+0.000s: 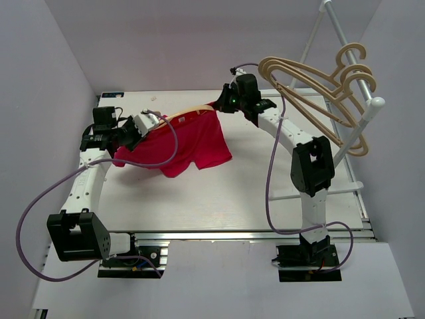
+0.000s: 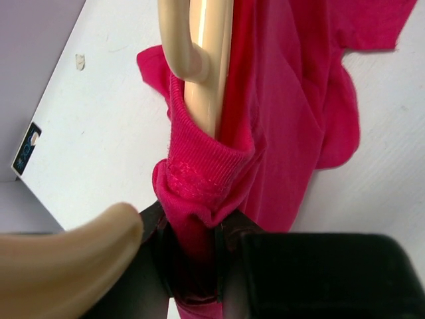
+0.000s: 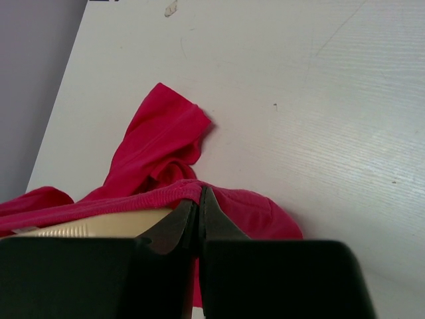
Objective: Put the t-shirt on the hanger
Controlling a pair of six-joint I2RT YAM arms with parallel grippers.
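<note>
Red cloth, the t-shirt (image 1: 192, 143), strung up off the table (image 1: 219, 206) between both arms, in the far-left quarter, about 11 o'clock from table centre. Long axis of its top edge runs 8 to 2 o'clock in the top view, the 8 end at the left gripper (image 1: 142, 125), the 2 end at the right gripper (image 1: 223, 102). Body droops toward 6, one corner trailing to 5. Tan hanger (image 1: 188, 113) lies along that top edge on the same axis, one arm pushed inside a ribbed opening of the shirt. Left gripper: jaws part-closed, clamped on a bunched fold of the shirt. Right gripper: jaws pressed tight together, pinching the shirt's ribbed edge, hanger just beside them. Spare hangers (image 1: 312, 93) hook over a rack (image 1: 362, 116) at 2 o'clock
</note>
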